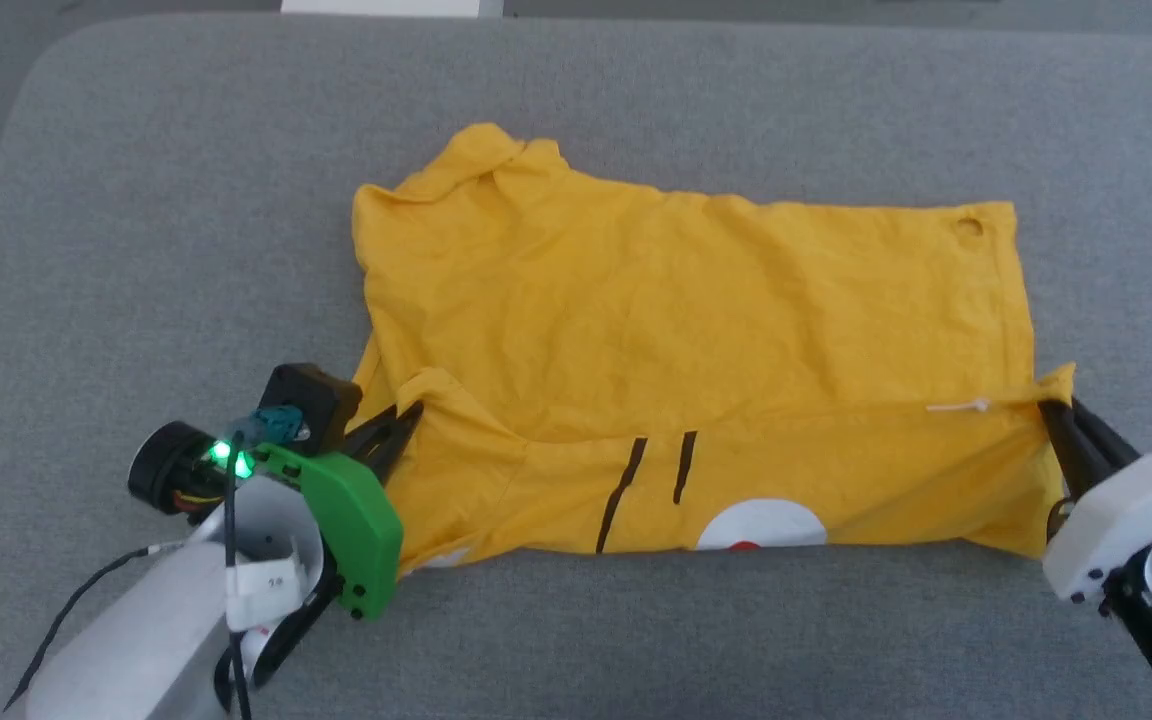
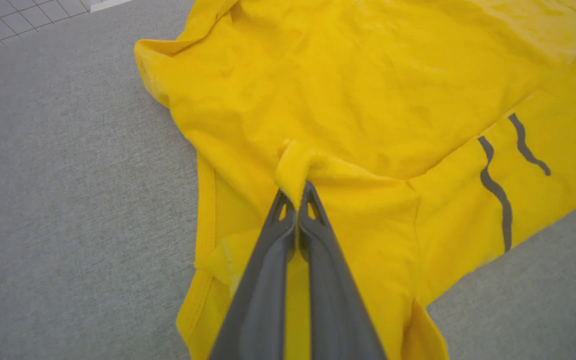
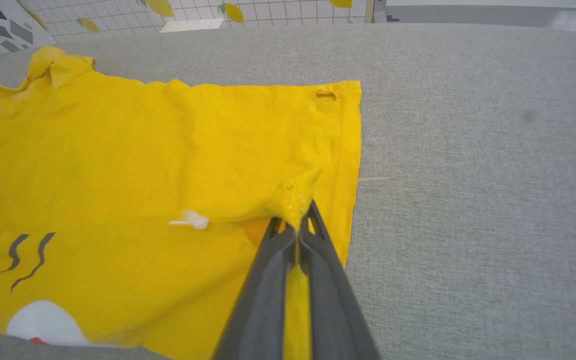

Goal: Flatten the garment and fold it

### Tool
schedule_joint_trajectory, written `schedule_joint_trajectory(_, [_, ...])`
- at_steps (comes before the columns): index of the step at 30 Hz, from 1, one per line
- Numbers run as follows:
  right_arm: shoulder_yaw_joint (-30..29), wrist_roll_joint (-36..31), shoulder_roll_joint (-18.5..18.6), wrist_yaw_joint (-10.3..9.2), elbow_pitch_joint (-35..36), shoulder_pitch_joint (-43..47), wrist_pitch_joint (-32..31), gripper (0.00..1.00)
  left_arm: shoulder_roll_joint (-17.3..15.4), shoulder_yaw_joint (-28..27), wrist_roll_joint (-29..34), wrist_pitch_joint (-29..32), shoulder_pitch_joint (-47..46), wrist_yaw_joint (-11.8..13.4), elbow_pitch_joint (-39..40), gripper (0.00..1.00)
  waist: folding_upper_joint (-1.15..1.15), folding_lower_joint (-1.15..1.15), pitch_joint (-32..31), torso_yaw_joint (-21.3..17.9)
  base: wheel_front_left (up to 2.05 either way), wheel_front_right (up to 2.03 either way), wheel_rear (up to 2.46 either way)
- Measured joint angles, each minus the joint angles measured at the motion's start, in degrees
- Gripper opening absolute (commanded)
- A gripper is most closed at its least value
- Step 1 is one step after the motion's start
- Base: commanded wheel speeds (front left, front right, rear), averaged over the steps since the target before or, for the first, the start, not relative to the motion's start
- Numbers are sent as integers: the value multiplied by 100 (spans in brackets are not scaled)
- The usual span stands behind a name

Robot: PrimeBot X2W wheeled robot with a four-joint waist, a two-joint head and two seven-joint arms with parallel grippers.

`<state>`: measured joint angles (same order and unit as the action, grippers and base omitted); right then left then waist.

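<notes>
On grey tabletop (image 1: pixel 186 200), yellow garment (image 1: pixel 686 330) lies spread crosswise at centre, creased, its near edge doubled over toward 12 o'clock. Left gripper (image 1: pixel 412 410) low on garment's 9 o'clock side, jaws clenched on raised fold of cloth. Right gripper (image 1: pixel 1048 405) at garment's 3 o'clock side, jaws clamped on hem corner. Black stripes (image 1: pixel 651 480) and white patch (image 1: pixel 761 522) along 6 o'clock edge. Small white fleck (image 1: pixel 956 407) near right gripper's pinch, toward 9 o'clock.

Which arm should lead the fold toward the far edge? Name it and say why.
Right, probably. The right gripper pinches the garment at its hem corner, with flat cloth ahead. The left gripper is shut on a bunched sleeve fold, rumpled cloth beyond.
</notes>
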<state>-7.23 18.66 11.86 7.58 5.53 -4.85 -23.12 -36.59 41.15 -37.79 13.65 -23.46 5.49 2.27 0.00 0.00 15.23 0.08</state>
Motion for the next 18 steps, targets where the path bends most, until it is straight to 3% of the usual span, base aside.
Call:
schedule_joint_trajectory(5, [208, -16, 159, 0, -542, -626, 211, 0, 309, 35, 60, -368, -358, -209, -739, 0, 0, 0, 515, -3, 0, 0, 0])
schedule_joint_trajectory(14, [368, -46, 207, 0, -1240, -821, 350, 0, 583, -48, 13, -821, -514, -320, -1425, 0, 0, 0, 802, 9, 0, 0, 0])
schedule_joint_trajectory(15, [342, -34, 183, 0, -1390, -885, 363, 42, 688, -109, -103, -873, -511, -347, -1583, 0, 0, 0, 765, 3, 0, 0, 0])
schedule_joint_trajectory(16, [342, -34, 177, 0, -1425, -900, 376, 100, 726, -131, -153, -878, -511, -347, -1621, 13, 0, 0, 751, 2, 0, 0, 0])
schedule_joint_trajectory(17, [338, -34, 170, 0, -1471, -915, 382, 100, 760, -141, -214, -878, -511, -348, -1661, 83, 0, 0, 732, 1, 0, 0, 0])
schedule_joint_trajectory(18, [313, -26, 152, 0, -1516, -925, 399, 100, 783, -154, -267, -920, -508, -348, -1695, 100, 0, 0, 710, -1, 0, 0, 0])
